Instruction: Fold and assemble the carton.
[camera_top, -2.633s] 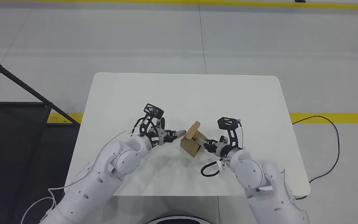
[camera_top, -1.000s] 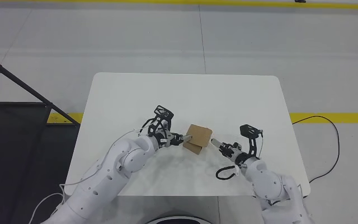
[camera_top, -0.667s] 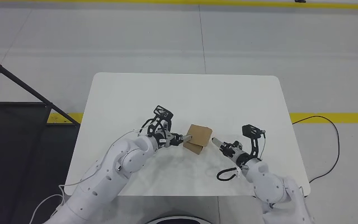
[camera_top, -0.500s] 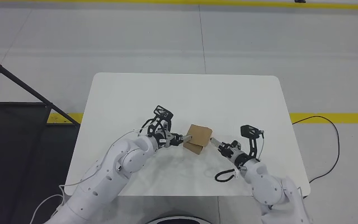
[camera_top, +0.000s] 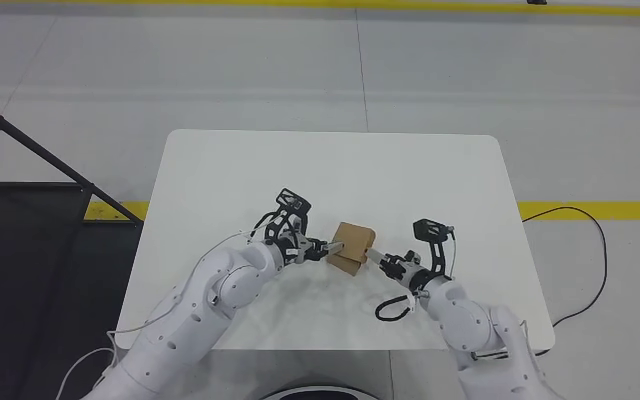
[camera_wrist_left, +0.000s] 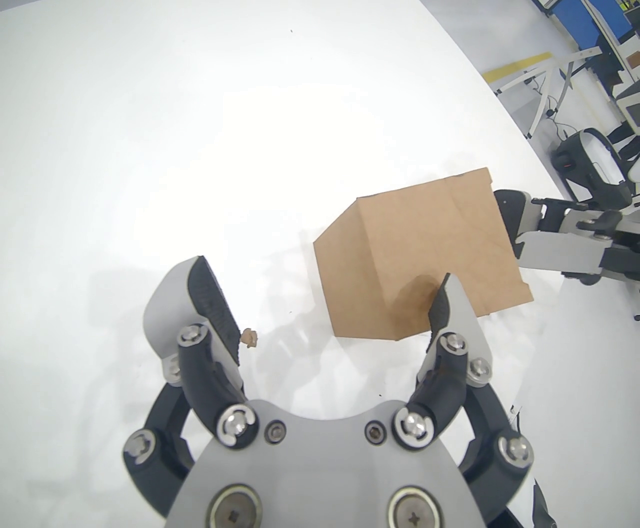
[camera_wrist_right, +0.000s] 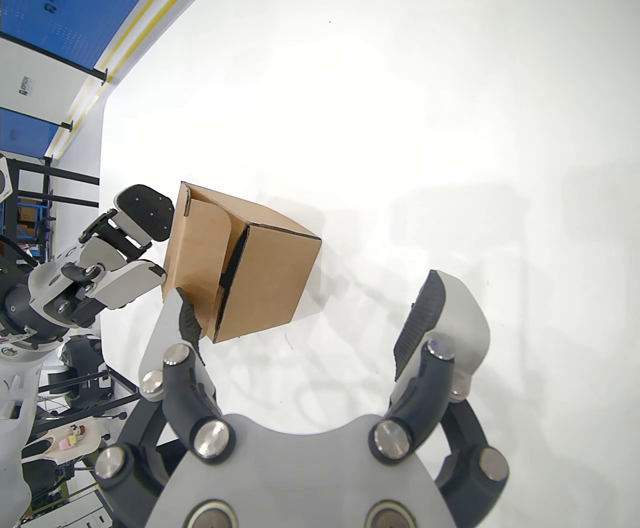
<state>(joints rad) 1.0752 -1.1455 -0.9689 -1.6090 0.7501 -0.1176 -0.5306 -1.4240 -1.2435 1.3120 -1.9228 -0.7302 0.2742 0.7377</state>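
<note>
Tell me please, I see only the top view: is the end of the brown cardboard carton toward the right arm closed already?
Observer: Not fully. In the right wrist view, the brown cardboard carton shows a dark gap between its folded end flaps.
Operator: Are the jaws on that arm open?
Observer: Yes, the right gripper is open, one fingertip at the carton's near edge.
Operator: And the other arm?
Observer: The left gripper is open too, one fingertip at the carton's corner.
</note>
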